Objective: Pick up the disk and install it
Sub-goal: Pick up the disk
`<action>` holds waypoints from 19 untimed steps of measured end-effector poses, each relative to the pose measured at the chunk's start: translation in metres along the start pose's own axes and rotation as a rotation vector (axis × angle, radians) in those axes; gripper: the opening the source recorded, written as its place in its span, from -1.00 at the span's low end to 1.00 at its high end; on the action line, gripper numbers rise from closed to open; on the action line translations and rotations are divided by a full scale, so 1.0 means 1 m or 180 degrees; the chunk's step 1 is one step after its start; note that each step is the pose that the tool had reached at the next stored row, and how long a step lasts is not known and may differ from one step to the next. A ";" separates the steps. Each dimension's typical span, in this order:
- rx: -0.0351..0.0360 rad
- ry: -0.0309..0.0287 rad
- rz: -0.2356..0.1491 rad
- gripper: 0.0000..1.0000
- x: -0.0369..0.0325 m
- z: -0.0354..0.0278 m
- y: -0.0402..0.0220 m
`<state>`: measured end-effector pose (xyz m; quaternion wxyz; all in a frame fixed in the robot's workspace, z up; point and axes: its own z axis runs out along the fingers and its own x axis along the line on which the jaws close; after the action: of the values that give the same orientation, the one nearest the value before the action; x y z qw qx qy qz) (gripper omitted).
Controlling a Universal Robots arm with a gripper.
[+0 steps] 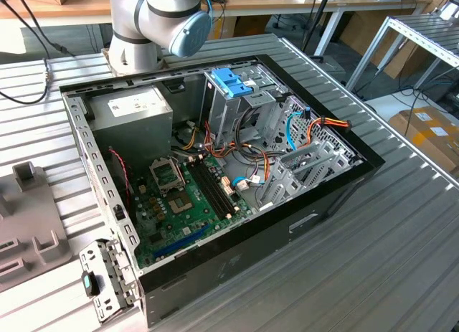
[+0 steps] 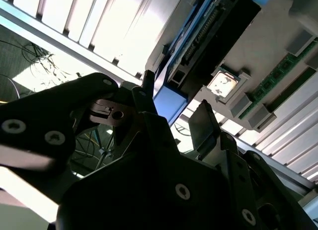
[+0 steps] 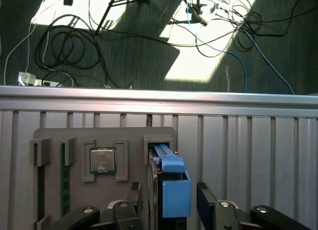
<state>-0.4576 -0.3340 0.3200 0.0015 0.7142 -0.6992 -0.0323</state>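
Observation:
The disk (image 3: 171, 185) stands on edge in a slot of a grey holder tray (image 3: 54, 135), with its blue carrier rail facing the camera. In the first wrist view my gripper (image 3: 171, 192) straddles it, one dark finger (image 3: 136, 195) on each side, with a narrow gap between the disk and the other finger (image 3: 206, 200). In the second wrist view the gripper (image 2: 174, 108) frames the disk's blue end (image 2: 171, 101) and its dark connector edge (image 2: 208, 26). The jaws look open around the disk. The open computer case (image 1: 215, 260) lies on the table in the exterior view.
A processor chip (image 3: 102, 160) and memory sticks (image 3: 63, 180) sit in the same holder tray. The table edge (image 3: 159, 93) runs just beyond it, with cables on the floor below. Inside the case are a light-blue latch (image 1: 233, 81), a power-supply box (image 1: 136, 106) and a motherboard (image 1: 179, 196).

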 end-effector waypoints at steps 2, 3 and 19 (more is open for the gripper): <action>0.0000 0.0000 0.0000 0.11 0.0000 0.0007 0.0000; 0.0000 0.0000 0.0000 0.11 0.0001 0.0011 0.0000; 0.0000 0.0000 0.0000 0.11 0.0004 0.0099 -0.0003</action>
<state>-0.4578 -0.3339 0.3101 0.0015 0.7142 -0.6992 -0.0323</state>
